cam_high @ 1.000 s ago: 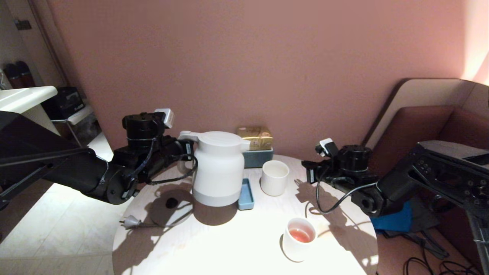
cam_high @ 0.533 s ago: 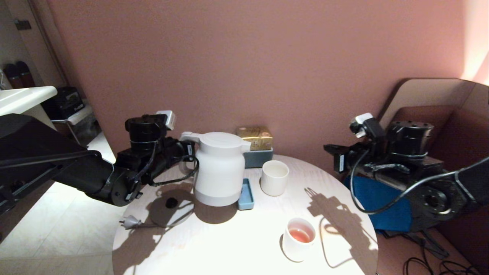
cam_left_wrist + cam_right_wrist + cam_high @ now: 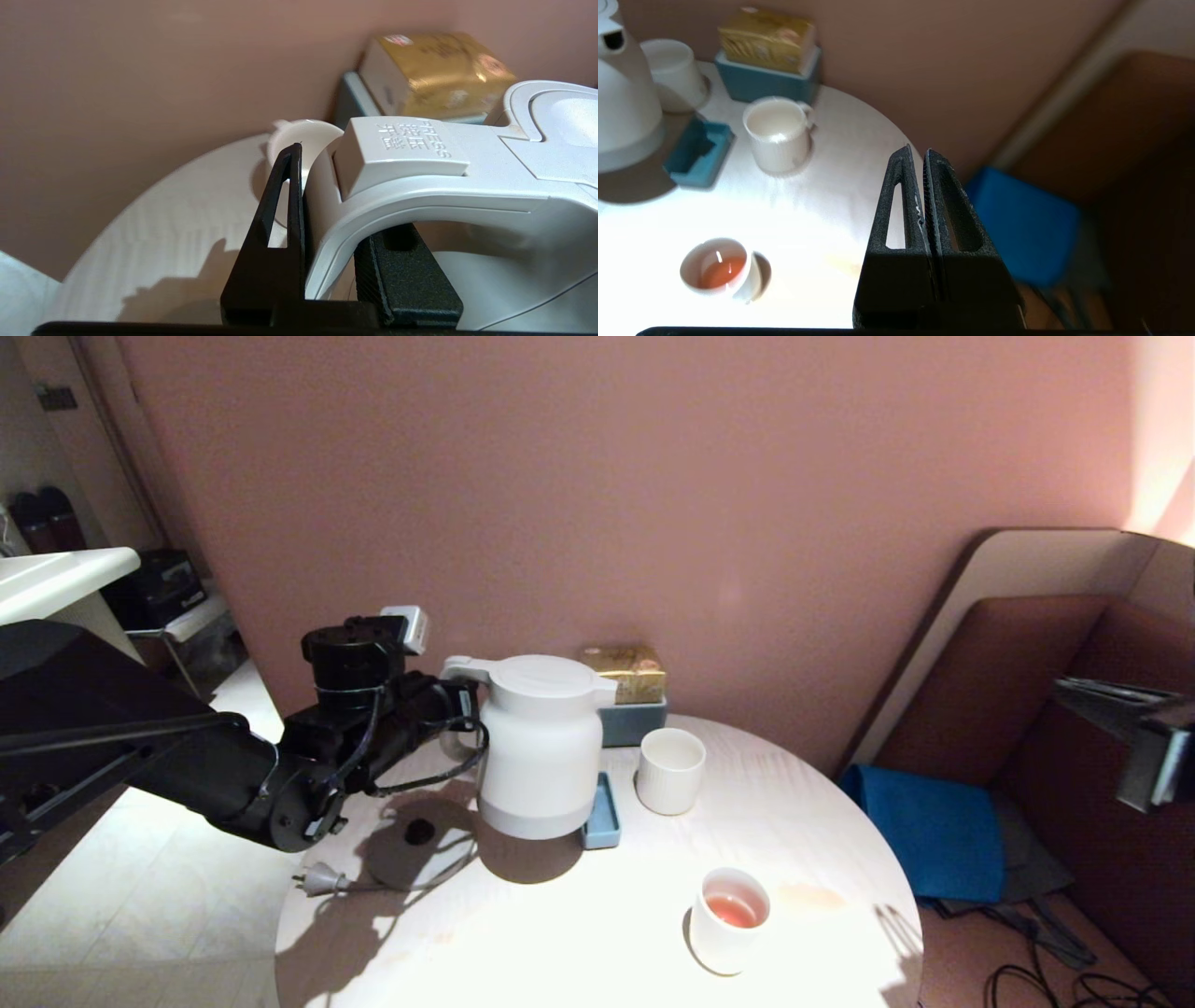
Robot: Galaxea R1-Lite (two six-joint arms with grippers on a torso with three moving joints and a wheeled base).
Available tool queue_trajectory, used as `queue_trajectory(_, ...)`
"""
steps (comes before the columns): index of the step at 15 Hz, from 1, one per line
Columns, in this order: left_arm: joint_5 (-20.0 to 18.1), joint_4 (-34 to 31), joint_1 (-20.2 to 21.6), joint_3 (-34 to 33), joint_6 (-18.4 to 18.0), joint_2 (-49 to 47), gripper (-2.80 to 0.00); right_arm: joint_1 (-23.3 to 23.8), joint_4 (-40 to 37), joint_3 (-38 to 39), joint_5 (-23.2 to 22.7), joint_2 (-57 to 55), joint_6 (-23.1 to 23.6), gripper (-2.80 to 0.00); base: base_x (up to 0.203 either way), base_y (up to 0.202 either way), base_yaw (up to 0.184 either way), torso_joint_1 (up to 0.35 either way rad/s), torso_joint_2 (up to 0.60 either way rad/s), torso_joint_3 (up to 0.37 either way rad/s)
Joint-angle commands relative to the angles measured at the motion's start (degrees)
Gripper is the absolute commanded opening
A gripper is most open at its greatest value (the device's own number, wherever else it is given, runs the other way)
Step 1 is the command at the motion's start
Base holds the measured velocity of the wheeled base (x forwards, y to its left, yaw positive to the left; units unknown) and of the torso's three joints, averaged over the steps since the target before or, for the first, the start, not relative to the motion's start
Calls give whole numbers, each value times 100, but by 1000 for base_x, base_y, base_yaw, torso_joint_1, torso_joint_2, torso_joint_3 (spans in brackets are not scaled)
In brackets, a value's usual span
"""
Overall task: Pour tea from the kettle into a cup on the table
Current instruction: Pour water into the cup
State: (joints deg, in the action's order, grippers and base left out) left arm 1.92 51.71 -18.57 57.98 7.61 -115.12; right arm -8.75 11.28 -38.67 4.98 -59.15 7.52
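Cream-white plastic fills most of the left wrist view: the kettle (image 3: pixel 541 747) is held upright just above the back left of the table (image 3: pixel 607 933), and the left gripper (image 3: pixel 327 261) pinches its loop handle, one black finger on each side. From the head view that grip is largely hidden behind the wrist and its cable, and the kettle's foot hides part of a small blue tray (image 3: pixel 600 814) just to its right. A dark round base (image 3: pixel 415 854) with a loose plug lies on the table left of the kettle, half in shadow. The cup (image 3: pixel 669 770), squat and faintly ribbed, sits just right of the tray, in front of a teal box (image 3: pixel 632 721) topped by a gold packet (image 3: pixel 625 672); its handle shows only in the right wrist view. Near the front edge, well apart from these, a slimmer cup (image 3: pixel 730 919) holds pale orange-pink tea (image 3: pixel 734 910). A third white cup (image 3: pixel 672 74) behind the kettle appears only in the wrist views, partly cut off by the handle. The right gripper (image 3: pixel 922 196) hangs off the table's right side above a blue cushion (image 3: pixel 920 831), its fingers pressed together on nothing; in the head view the right arm is cut off at the picture's edge.
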Motion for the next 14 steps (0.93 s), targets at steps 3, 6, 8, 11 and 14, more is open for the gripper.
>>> queue_trajectory(3,2,32,-53,-6,22,139,-280,46,-1729,877,333,3175,-60,-280,0,0,0,0,0,0)
queue_trajectory(6,2,23,-77,-15,22,130,-280,884,-2158,1551,423,4174,-126,-280,0,0,0,0,0,0)
queue_trajectory(8,2,23,-68,2,22,139,-280,1390,-2059,1966,105,4308,-202,-280,0,0,0,0,0,0)
queue_trajectory(11,2,23,-59,11,30,130,-280,1386,-1173,2735,-560,4339,-369,-280,0,0,0,0,0,0)
queue_trajectory(14,2,23,-68,2,22,139,-280,1237,-620,3149,-1057,4375,-339,-280,0,0,0,0,0,0)
